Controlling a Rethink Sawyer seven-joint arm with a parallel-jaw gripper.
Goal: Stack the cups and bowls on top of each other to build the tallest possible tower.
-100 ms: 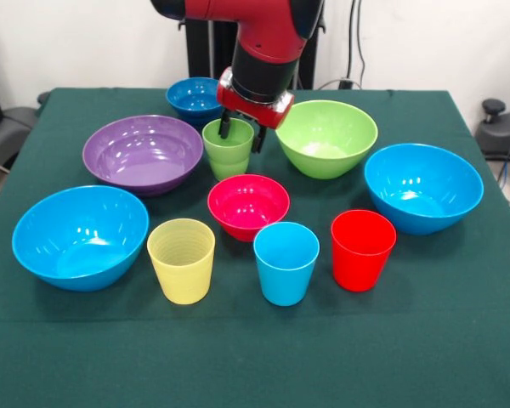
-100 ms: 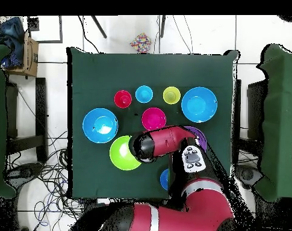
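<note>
My gripper (image 1: 241,134) hangs open over the green cup (image 1: 225,157). One finger is inside the cup and the other is outside its right rim. The cup stands upright on the green cloth between the purple bowl (image 1: 143,153) and the lime green bowl (image 1: 327,138). The dark blue bowl (image 1: 191,98) lies behind the cup and the pink-red bowl (image 1: 248,204) in front. Along the front stand the yellow cup (image 1: 181,260), the light blue cup (image 1: 286,262) and the red cup (image 1: 362,249). Every piece stands alone. In the overhead view the arm (image 2: 163,143) hides the gripper and the green cup.
Two large light blue bowls (image 1: 81,236) (image 1: 423,187) sit at the cloth's left and right sides. The overhead view shows the lime green bowl (image 2: 121,153) beside the arm and cables on the floor around the table (image 2: 82,66).
</note>
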